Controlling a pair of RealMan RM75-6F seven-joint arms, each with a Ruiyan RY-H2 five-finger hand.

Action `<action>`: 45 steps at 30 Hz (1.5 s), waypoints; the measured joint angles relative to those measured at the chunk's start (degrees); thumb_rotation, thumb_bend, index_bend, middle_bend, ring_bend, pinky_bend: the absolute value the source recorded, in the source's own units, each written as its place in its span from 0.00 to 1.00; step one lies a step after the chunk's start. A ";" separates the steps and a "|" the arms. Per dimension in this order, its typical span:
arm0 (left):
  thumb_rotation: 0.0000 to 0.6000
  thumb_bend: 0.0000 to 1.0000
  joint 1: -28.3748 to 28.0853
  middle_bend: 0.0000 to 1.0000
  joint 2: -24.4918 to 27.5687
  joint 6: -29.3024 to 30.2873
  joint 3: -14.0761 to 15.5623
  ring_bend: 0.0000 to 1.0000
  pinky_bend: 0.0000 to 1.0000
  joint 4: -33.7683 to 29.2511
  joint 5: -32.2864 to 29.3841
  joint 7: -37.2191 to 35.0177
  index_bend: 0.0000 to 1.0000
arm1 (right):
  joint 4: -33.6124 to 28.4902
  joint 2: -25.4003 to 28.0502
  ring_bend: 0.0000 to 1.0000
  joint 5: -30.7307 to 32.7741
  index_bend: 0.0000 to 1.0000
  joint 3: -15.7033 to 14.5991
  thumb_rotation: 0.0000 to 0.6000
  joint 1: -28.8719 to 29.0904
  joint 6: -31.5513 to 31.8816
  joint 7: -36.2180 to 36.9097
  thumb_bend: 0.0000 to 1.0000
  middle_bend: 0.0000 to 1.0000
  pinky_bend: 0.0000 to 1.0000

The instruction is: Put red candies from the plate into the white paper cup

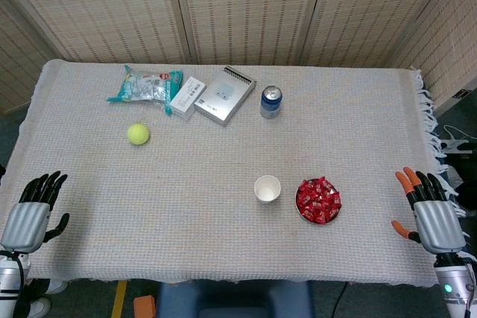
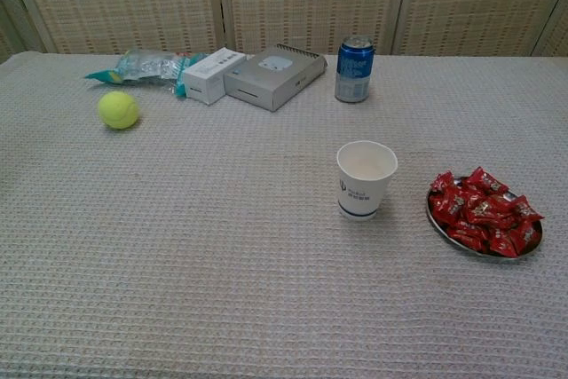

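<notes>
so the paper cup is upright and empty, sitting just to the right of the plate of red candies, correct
Not quite: the white paper cup is upright and empty, but it stands to the left of the plate of red candies, not the right. Both the chest view and the head view show this, with a clear gap between cup and plate.

Tablecloth (image 2: pixel 222 246): woven cloth, waffle-textured, matt. Cup (image 2: pixel 365 178): white paper, smooth. Candies (image 2: pixel 484 210): glossy red wrappers. Plate (image 2: pixel 442 225): shiny metal rim. Can (image 2: pixel 354 69): glossy blue metal. Ball (image 2: pixel 117 110): fuzzy felt, matt. Bag (image 1: pixel 145 87): crinkled clear plastic. Screen (image 1: pixel 246 5): woven reed, rough.
</notes>
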 measured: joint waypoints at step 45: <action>1.00 0.39 -1.21 0.00 1.27 -3.90 -0.10 0.00 0.09 -0.31 -3.36 -3.66 0.00 | -1.33 -13.59 0.52 18.57 0.11 0.35 1.00 22.74 -29.18 -42.92 0.09 0.11 0.73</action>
